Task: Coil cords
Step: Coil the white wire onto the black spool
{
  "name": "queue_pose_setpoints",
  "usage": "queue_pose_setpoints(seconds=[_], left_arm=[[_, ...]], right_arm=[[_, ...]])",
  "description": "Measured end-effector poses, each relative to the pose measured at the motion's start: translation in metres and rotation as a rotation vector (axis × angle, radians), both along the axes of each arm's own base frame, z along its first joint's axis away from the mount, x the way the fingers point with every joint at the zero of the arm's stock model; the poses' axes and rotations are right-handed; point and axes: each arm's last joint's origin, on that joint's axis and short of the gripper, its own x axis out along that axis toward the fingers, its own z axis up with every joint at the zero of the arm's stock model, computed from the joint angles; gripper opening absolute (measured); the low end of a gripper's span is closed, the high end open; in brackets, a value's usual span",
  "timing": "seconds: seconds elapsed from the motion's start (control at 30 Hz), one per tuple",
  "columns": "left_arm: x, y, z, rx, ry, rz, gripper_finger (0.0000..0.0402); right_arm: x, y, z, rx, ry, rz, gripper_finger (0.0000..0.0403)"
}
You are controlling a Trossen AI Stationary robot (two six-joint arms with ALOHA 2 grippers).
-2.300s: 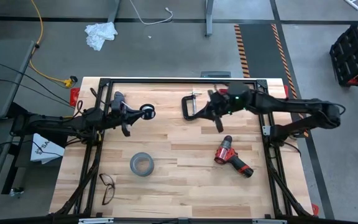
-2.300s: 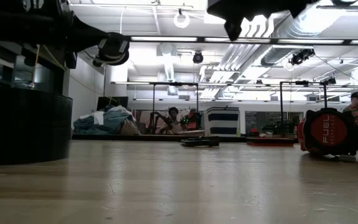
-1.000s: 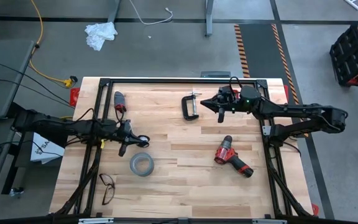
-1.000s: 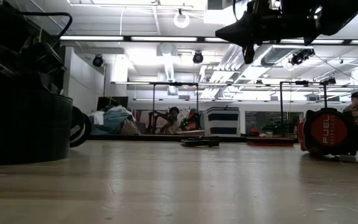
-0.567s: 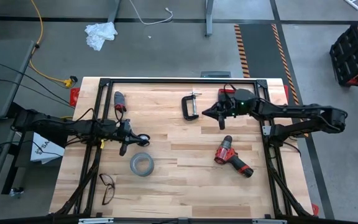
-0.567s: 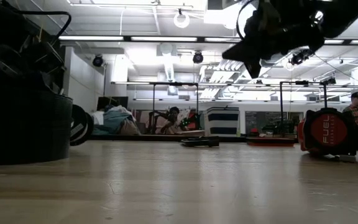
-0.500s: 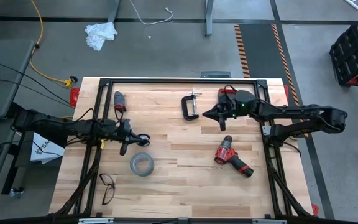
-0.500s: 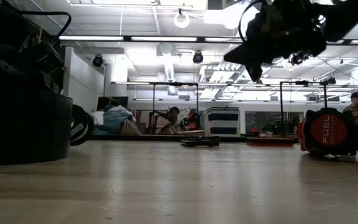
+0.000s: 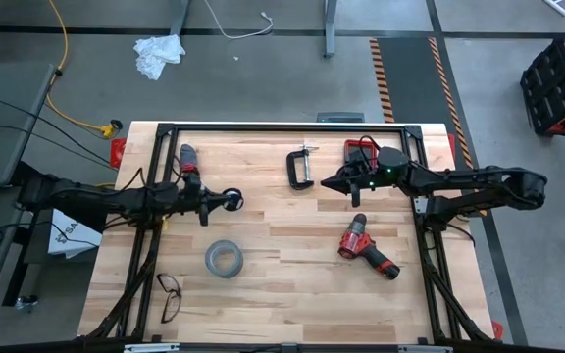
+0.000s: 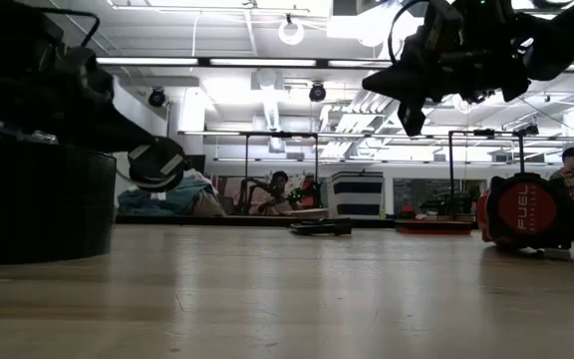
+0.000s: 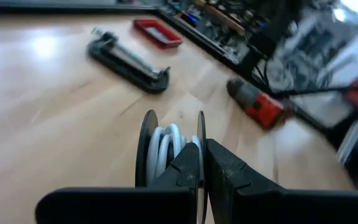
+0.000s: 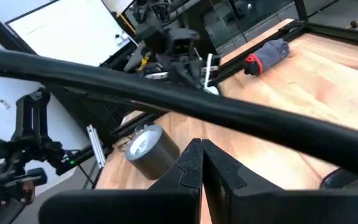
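The cord (image 11: pixel 166 144), white and wound on a small black spool (image 9: pixel 231 201), is lifted off the table (image 9: pixel 292 284) at the tip of the left gripper (image 9: pixel 216 203), over the table's left half and above the grey tape roll (image 9: pixel 223 259). In the left wrist view the fingers (image 11: pixel 188 167) are pinched on one of the spool's black discs, with the white turns showing between the two discs. Half a second earlier the spool hung lower and nearer the tape roll; it has since risen and shifted toward the far edge, and the low view now shows it (image 10: pixel 156 164) clear of the wood. The right gripper (image 9: pixel 333 182) hovers beside the black clamp (image 9: pixel 298 167), its fingers (image 12: pixel 191 163) pressed together on nothing; it has moved little since then, its wrist now turned so that a red flat piece (image 9: pixel 358 149) at the far edge shows more fully. The red drill (image 9: pixel 366 248) and the glasses (image 9: pixel 169 294) lie where they were.
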Motion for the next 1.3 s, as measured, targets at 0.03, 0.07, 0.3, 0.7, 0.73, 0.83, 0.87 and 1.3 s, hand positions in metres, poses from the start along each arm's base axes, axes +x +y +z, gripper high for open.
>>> queue_pose_setpoints(seconds=[0.03, 0.07, 0.3, 0.7, 0.73, 0.83, 0.87, 1.3], left_arm=[[0.001, 0.001, -0.001, -0.049, -0.005, 0.019, 0.0004], [0.002, 0.003, -0.002, -0.101, -0.016, 0.036, 0.0003], [0.016, 0.008, -0.003, -0.404, -0.103, 0.089, 0.0003], [0.098, 0.018, -0.003, -0.485, 0.105, 0.110, 0.0003], [0.104, 0.020, -0.007, -0.505, 0.126, 0.103, 0.0004], [0.118, 0.021, -0.018, -0.576, 0.184, 0.068, 0.0006], [0.121, 0.021, -0.022, -0.607, 0.196, 0.058, 0.0007], [0.130, 0.022, -0.035, -0.745, 0.197, 0.094, 0.0038]], right_arm=[[0.000, 0.001, 0.000, 0.001, 0.002, -0.001, 0.0000], [0.001, 0.001, 0.000, 0.000, 0.004, -0.015, 0.0000], [0.001, 0.000, -0.001, -0.002, 0.010, -0.087, 0.0000], [0.001, -0.001, 0.000, 0.026, 0.011, -0.131, 0.0000], [0.001, -0.001, 0.000, 0.026, 0.012, -0.132, 0.0000], [0.001, -0.001, 0.000, 0.029, 0.013, -0.134, 0.0000], [0.001, -0.001, 0.000, 0.040, 0.012, -0.135, 0.0000], [0.001, -0.001, 0.001, 0.099, -0.001, -0.140, 0.0000]])
